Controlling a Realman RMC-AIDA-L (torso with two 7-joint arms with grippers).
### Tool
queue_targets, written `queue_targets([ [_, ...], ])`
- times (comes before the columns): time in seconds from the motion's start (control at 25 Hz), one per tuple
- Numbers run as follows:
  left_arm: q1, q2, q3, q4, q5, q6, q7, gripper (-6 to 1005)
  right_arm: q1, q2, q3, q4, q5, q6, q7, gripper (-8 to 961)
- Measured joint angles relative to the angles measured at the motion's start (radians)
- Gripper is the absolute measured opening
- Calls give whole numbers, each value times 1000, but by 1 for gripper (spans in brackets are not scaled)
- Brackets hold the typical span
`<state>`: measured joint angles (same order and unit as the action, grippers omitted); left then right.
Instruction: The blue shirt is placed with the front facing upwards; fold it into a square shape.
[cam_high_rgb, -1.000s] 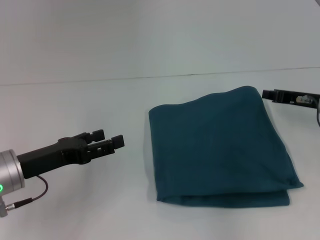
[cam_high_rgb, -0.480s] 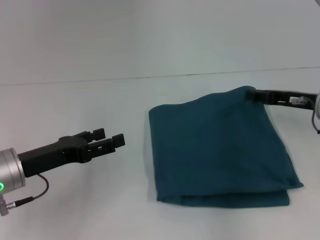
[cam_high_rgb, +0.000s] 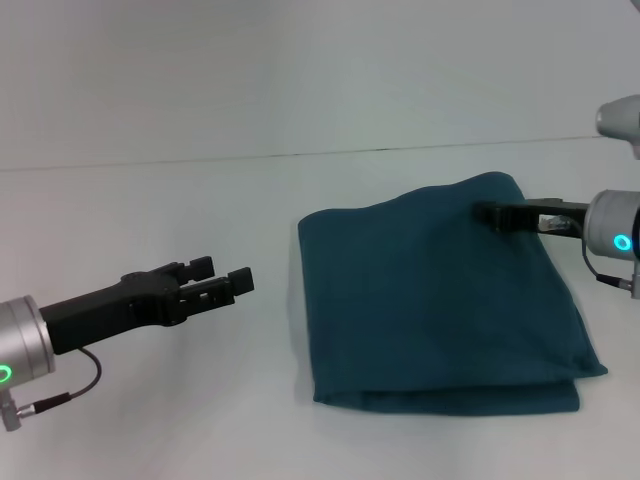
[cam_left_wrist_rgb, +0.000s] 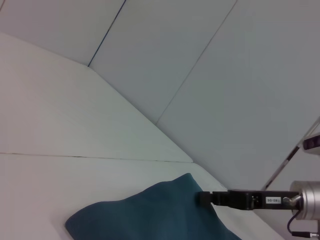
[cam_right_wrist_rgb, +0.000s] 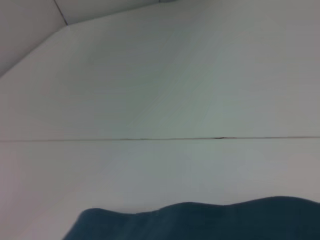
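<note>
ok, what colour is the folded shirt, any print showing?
Plain dark teal-blue shirt, no print visible on the folded surface. Head view shows it best.

We are looking at what appears to be a robotics lab or test room: a bare white counter (cam_high_rgb: 150, 420) is running back to plain pale wall panels (cam_left_wrist_rgb: 240, 75) split by thin dark seams. We are seeing no household or shop fittings, only two metal robot arms, each with a glowing indicator ring and an exposed cable (cam_high_rgb: 60, 395) reaching over the surface.
</note>
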<state>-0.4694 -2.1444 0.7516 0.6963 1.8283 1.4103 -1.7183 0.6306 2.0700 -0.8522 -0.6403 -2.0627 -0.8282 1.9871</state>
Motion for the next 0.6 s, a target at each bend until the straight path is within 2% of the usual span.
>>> queue_targets([
  [0.32,0,0,0,0,0,-3,0,903,31,13,-13,83,-1,156,-98,2],
  [0.6,0,1,-2,-1,5,-4,2,903,38,16,-16,99,5,190,-127,-2],
])
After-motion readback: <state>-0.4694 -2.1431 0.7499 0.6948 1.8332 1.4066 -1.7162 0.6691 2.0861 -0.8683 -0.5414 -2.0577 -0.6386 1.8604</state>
